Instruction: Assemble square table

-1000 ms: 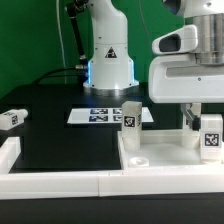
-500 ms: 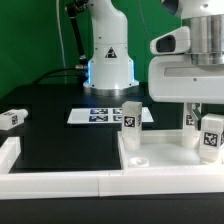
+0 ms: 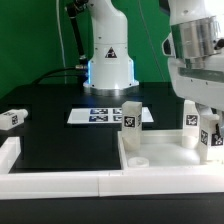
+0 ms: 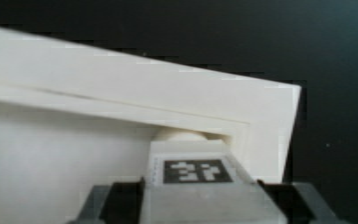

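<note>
The square table's white top (image 3: 165, 160) lies flat at the exterior view's right, rim up. Two tagged legs stand upright at its far corners. My gripper (image 3: 203, 122) comes down from above at the far right and is shut on a third tagged leg (image 3: 212, 137), held upright over the top's right corner. In the wrist view that leg (image 4: 197, 172) fills the gap between my dark fingers (image 4: 115, 202), its end at the corner of the top (image 4: 123, 100). A fourth leg (image 3: 12, 118) lies loose at the far left.
The marker board (image 3: 100, 115) lies on the black table behind the top. The arm's base (image 3: 108, 60) stands behind it. White border rails (image 3: 60, 182) run along the front and up the left side (image 3: 8, 152).
My wrist has turned about the upright leg, and the gripper housing now shows a different side. The leg shows a second tagged face. The jaws have come in against it.
</note>
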